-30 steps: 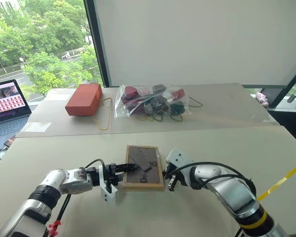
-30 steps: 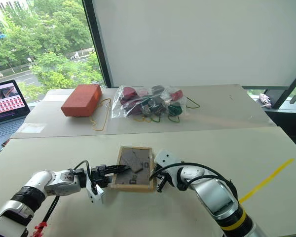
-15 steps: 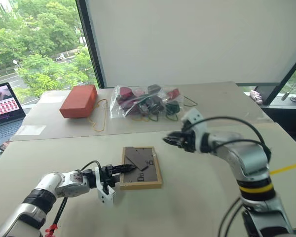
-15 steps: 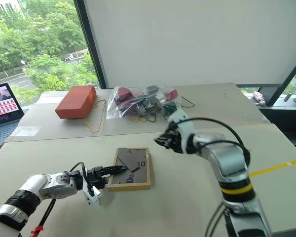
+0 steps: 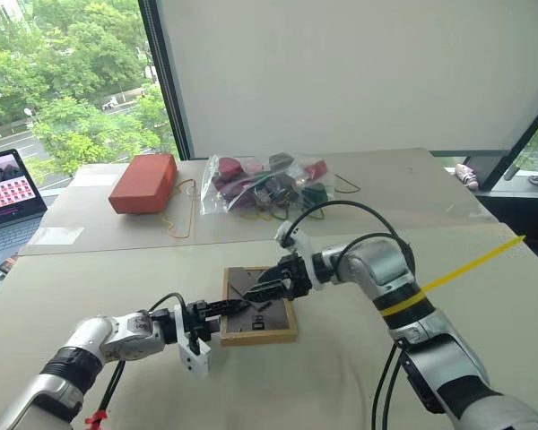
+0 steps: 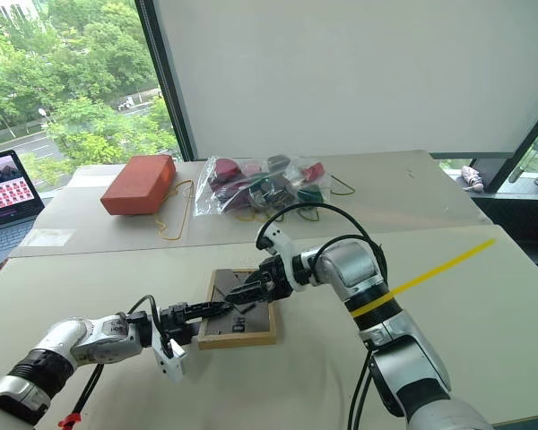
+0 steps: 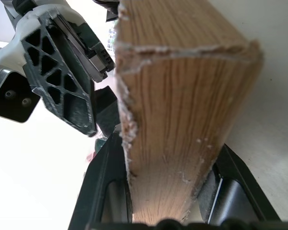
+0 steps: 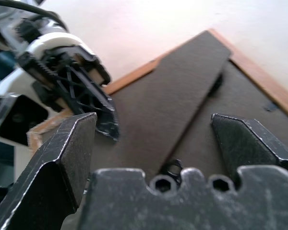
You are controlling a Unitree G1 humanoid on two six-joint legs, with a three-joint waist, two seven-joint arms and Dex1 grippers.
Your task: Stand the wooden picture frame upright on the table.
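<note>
While the wooden picture frame [image 5: 258, 305] lies back-up on the table [image 5: 359, 376], you've got the left gripper [image 5: 222, 307] clamped on the frame's left edge, presumably to pin it so it can't slide; the right gripper [image 5: 262, 291] hangs over the frame's dark back, jaws spread wide and empty, lined up with the stand leg [image 5: 247, 288] — my read is you're about to pull that leg out. Right eye view: same layout, frame flat, well short of the orange block [image 6: 138, 184] and the clear bag [image 6: 260, 185] beyond the frame. Left wrist view: both fingers [image 7: 103, 182] sit tight on either face of the light-wood rail, so that grip is solid. Right wrist view: wide-open fingers [image 8: 69, 153] straddle the leg just above the frame's back, nothing between them, left gripper visible at the frame's edge.
</note>
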